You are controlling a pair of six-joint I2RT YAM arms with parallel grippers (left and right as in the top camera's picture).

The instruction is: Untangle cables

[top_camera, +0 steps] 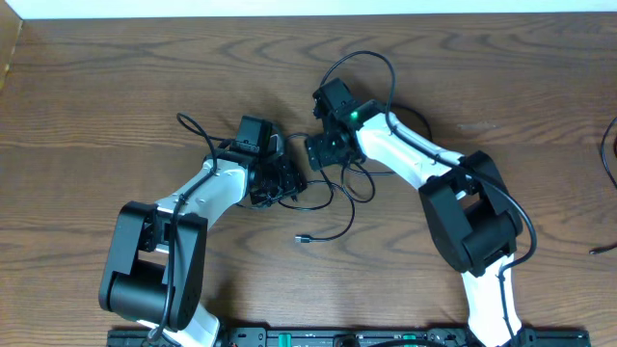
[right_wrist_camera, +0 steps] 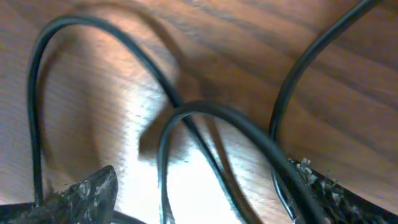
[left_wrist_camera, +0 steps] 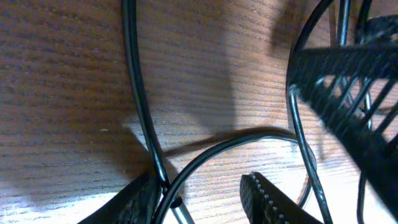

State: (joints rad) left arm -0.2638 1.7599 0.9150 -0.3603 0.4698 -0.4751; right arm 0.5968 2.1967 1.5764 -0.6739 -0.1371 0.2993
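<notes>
Black cables [top_camera: 323, 188] lie looped on the wooden table [top_camera: 116, 87], left jaws and right jaws both spread over strands.

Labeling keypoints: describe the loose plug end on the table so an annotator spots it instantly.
On the wooden table, look between the left arm and right arm, where the cables lie tangled. One thin black strand curls out toward the arm bases and ends in a small plug, the only cable end lying alone on bare wood there.

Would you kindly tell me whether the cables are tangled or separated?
Tangled: the cables cross and overlap in several loops; only one plug end lies free.
</notes>
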